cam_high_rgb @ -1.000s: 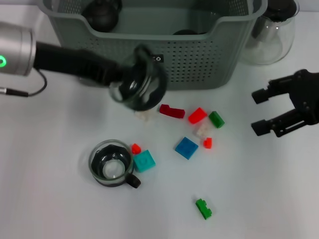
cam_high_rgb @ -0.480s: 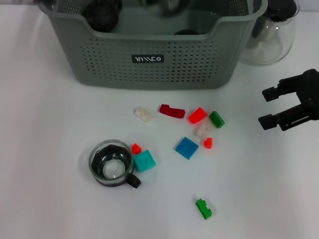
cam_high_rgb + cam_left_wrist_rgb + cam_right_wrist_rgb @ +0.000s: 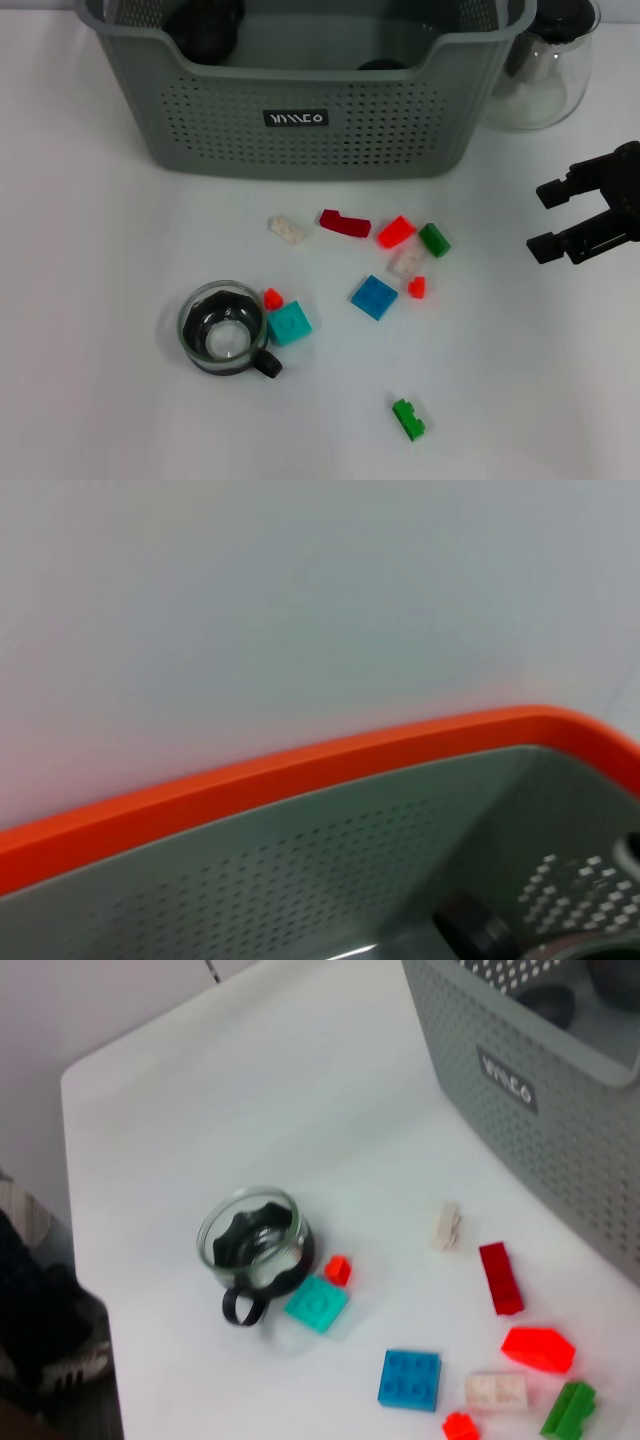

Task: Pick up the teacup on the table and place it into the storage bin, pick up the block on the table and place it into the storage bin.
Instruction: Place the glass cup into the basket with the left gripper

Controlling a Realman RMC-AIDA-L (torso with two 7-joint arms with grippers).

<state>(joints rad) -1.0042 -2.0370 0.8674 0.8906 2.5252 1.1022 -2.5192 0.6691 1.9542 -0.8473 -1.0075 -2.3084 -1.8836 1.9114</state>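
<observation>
Teacup (image 3: 224, 329): clear glass, dark base, black handle; upright on the table (image 3: 90, 400), well in front of the storage bin (image 3: 300, 120), teal block (image 3: 289, 324) touching it. Not yet picked; judged next: a grasp and lift into the bin. Right gripper (image 3: 560, 216): fingers apart, empty, right of the bin. Left gripper: unseen.
</observation>
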